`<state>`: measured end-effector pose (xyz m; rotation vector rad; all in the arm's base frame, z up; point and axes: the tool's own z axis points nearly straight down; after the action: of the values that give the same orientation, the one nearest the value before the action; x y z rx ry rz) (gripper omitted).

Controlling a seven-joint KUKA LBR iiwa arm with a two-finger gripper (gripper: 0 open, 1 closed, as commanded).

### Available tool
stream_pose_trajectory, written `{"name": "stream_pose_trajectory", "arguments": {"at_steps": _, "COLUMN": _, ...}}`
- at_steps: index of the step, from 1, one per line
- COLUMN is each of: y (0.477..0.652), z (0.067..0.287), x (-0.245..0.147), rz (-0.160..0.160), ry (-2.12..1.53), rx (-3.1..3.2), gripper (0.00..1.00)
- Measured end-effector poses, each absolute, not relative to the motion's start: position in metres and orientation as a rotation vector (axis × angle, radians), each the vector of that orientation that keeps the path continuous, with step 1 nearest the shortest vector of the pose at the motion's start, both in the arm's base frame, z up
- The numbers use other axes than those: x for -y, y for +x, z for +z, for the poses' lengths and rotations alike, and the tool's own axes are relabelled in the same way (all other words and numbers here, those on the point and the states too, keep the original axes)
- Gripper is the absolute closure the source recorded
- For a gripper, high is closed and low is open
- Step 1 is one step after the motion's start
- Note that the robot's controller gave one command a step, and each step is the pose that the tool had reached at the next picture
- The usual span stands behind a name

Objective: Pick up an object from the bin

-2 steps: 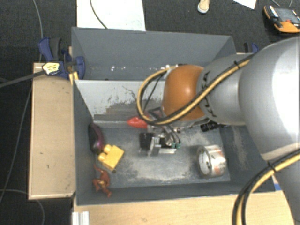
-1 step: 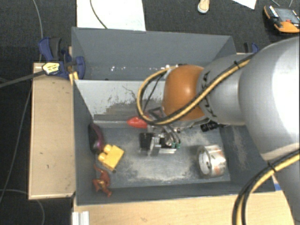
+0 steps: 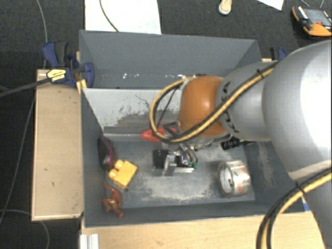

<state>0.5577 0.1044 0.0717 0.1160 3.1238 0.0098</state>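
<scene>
My gripper (image 3: 168, 162) hangs low over the middle of the bin floor, under the orange wrist cover. Its dark and metal parts stand close to the floor, with a small green bit beside them. A red thing (image 3: 152, 136) pokes out just behind it, near the back wall, partly hidden by the wrist. To the left lies a yellow block (image 3: 122, 173), a hand's width from the gripper. To the right sits a silver tape roll (image 3: 234, 178).
A dark purple oblong thing (image 3: 106, 153) lies against the left wall. A small reddish-brown figure (image 3: 112, 203) rests in the front left corner. The arm and its yellow cable cover the bin's right and back parts.
</scene>
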Motion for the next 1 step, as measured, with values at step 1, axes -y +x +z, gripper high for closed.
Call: {"name": "stream_pose_trajectory", "arguments": {"at_steps": 1, "y": 0.5621, "z": 0.1539, "x": -0.1062, "rz": 0.011, "ry": 0.056, "rx": -3.117, "gripper": 1.0}}
